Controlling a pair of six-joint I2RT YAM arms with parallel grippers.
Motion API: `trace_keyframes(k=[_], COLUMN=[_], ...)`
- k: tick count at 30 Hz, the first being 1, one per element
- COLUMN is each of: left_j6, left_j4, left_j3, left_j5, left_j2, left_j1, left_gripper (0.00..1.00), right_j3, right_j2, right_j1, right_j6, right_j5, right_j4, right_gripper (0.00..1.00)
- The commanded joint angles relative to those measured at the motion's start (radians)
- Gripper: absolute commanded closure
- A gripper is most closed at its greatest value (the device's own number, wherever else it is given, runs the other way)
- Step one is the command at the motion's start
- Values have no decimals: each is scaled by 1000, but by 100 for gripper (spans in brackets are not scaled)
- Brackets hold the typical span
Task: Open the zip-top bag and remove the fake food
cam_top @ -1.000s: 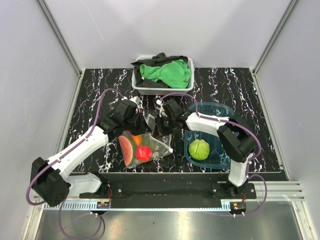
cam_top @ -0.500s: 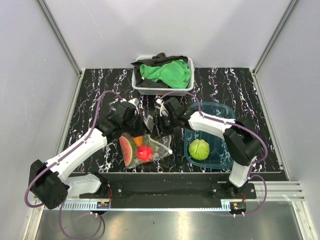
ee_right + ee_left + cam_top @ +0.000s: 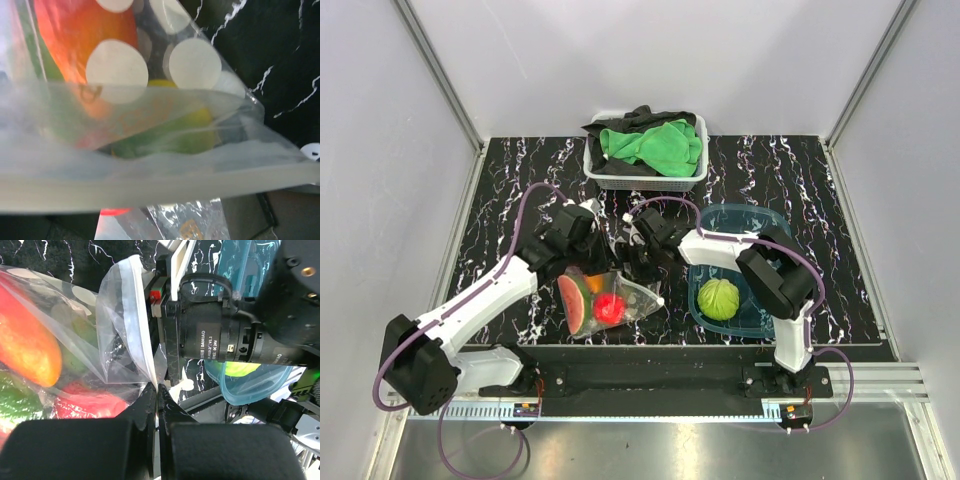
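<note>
The zip-top bag [image 3: 632, 293] lies on the black marbled table between the arms. Fake food shows through it: a watermelon slice [image 3: 572, 298], a red round fruit [image 3: 610, 308] and an orange bit [image 3: 595, 283]. My left gripper [image 3: 158, 390] is shut on the bag's white zip edge [image 3: 142, 340] and holds that side up. My right gripper [image 3: 638, 256] hovers at the bag's mouth and looks open. Its fingers show at the bottom left and right of the right wrist view, where the zip strip [image 3: 150, 185] runs loose across the picture. A green leafy ball [image 3: 720, 298] sits in the teal tub.
The translucent teal tub [image 3: 760, 218] stands right of the bag, under the right arm. A white basket [image 3: 592, 172] of green and black cloths stands at the back centre. Grey walls close off the table on three sides.
The right gripper has shifted a little left and toward the bag's mouth, and the right elbow swung inward. The left gripper keeps its hold on the zip edge.
</note>
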Motion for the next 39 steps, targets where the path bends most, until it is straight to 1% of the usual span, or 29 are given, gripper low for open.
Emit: trace_keyframes(k=[1,2,5,6,9,10,12,13,16,17,19,23,24,28,30,33,34,36,37,39], left_j6=[-9,-15,-17,-18,-20,-17,-12,-3,23,31,61,121,133,169,175,180,178,172,170,160], left_j4=[68,73,77,77,77,76,76,73,65,65,65,74,86,123,145,178,188,211,214,211], left_j3=[-33,-42,-53,-56,-59,-57,-51,-48,-39,-37,-33,-21,-18,-16,-18,-22,-24,-21,-19,-10], left_j5=[31,29,25,23,22,22,29,32,52,60,84,150,190,273,321,384,396,424,428,427], left_j2=[9,7,-2,-5,-17,-19,-30,-34,-59,-66,-92,-119,-120,-134,-140,-152,-158,-169,-171,-169], left_j1=[2,2,2,2,4,4,5,7,16,25,39,73,77,99,107,111,113,114,114,117], left_gripper=[100,100,100,100,100,100,100,100,100,100,100,100,100,100,100,100,100,100,100,100], right_j3=[22,20,19,17,26,29,42,45,55,66,77,130,141,203,236,285,296,315,310,289], right_j2=[44,44,24,16,-21,-31,-71,-87,-146,-169,-193,-275,-291,-378,-415,-476,-501,-525,-551,-573], right_j1=[10,10,10,10,10,10,10,10,10,8,8,8,7,-12,-28,-77,-122,-172,-229,-294], right_j6=[16,23,10,10,1,-16,-31,-46,-77,-85,-102,-129,-131,-152,-160,-184,-200,-220,-224,-240], right_j5=[106,129,136,134,117,114,122,133,160,162,169,186,194,269,298,373,396,415,422,455], right_j4=[30,29,27,26,7,-4,-46,-78,-152,-172,-229,-336,-358,-502,-543,-642,-689,-743,-754,-774], right_gripper=[12,13,25,35,55,65,76,86,94,98,100,100,100,100,100,99,99,98,98,97])
